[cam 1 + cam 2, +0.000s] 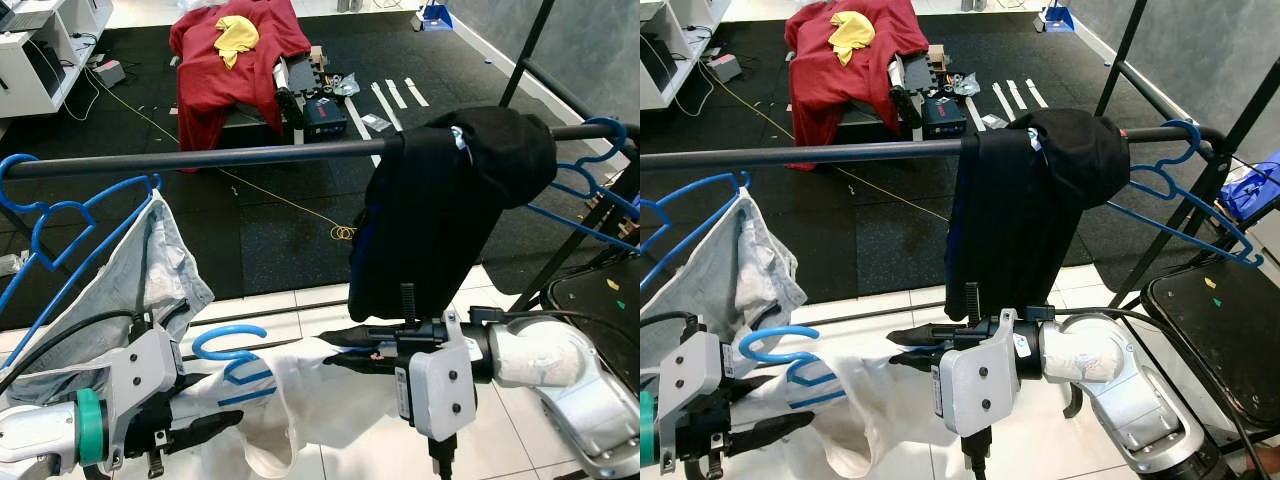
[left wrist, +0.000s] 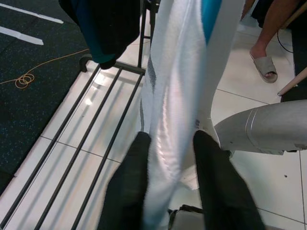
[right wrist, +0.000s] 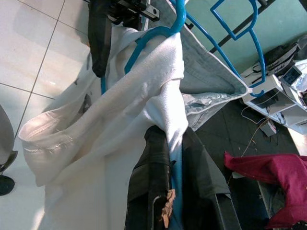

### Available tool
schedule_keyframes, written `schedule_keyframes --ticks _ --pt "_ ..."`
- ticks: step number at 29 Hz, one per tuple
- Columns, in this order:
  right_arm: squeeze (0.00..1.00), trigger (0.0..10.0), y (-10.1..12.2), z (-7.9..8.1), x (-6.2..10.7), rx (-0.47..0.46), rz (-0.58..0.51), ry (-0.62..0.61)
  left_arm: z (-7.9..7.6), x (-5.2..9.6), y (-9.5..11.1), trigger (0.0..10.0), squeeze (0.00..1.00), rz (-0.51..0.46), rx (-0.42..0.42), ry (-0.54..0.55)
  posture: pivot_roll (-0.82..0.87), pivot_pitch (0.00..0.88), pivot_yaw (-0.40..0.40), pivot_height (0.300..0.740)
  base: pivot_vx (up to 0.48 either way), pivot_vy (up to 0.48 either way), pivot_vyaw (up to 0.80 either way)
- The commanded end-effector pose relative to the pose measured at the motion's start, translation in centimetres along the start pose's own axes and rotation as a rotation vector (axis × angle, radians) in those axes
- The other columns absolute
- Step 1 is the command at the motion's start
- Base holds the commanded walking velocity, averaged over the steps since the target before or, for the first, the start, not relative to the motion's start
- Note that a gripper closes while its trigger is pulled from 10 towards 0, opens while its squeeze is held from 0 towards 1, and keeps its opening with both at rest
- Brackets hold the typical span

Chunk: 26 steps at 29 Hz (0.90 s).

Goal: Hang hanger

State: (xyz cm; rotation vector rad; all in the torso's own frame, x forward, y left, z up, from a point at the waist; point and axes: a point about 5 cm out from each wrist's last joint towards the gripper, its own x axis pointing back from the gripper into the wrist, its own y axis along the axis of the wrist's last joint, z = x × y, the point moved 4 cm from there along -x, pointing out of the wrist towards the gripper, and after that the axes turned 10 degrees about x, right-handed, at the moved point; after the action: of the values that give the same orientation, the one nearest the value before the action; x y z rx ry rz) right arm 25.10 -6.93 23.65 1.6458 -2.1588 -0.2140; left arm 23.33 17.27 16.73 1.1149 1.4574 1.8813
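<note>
Held low below the rail: blue hanger with white garment, left tool open around cloth, right tool clamped on a shoulder, spreading it to lift the hook upward.

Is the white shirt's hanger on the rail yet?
No. The blue hanger with the white shirt is below the rail, held by the right gripper.

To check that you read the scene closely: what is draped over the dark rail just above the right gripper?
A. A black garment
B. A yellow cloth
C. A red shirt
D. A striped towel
A: a black garment hangs folded over the rail directly above the right gripper; the red and yellow clothes lie farther back.
</note>
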Motion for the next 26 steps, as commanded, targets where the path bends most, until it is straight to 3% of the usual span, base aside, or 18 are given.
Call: schedule_keyframes --ticks 1,18,19,24,25,26 --pt "0.00 10.0 0.6 -0.6 0.1 0.016 -0.023 -0.025 -0.6 -0.3 -0.6 0.0 0.00 0.013 0.020 -0.033 -0.14 0.176 0.078 0.740 0.000 0.000 0.00" --pt "0.00 10.0 -0.7 -0.1 0.4 -0.007 0.015 -0.037 -1.0 0.2 0.4 0.0 0.00 -0.023 0.035 -0.088 -0.13 0.180 0.073 0.740 0.000 0.000 0.00" --pt "1.00 10.0 -1.1 -0.2 0.4 -0.017 0.031 -0.052 -1.0 0.3 0.5 0.0 0.00 -0.024 0.033 -0.092 -0.14 0.180 0.074 0.740 0.000 0.000 0.00" --pt "1.00 10.0 -1.8 -0.7 0.7 -0.013 0.068 -0.098 -0.9 0.2 0.7 0.0 0.00 -0.035 0.033 -0.091 -0.14 0.181 0.076 0.740 0.000 0.000 0.00" --pt "0.00 10.0 -2.1 -0.9 0.9 -0.008 0.088 -0.106 -0.7 0.1 0.8 0.0 0.00 -0.040 0.035 -0.078 -0.14 0.181 0.076 0.740 0.000 0.000 0.00" --pt "0.00 10.0 -2.6 -1.4 1.6 -0.007 0.129 -0.132 -0.1 -0.1 0.9 0.0 0.00 -0.047 0.043 -0.044 -0.15 0.183 0.078 0.740 0.000 0.000 0.00"
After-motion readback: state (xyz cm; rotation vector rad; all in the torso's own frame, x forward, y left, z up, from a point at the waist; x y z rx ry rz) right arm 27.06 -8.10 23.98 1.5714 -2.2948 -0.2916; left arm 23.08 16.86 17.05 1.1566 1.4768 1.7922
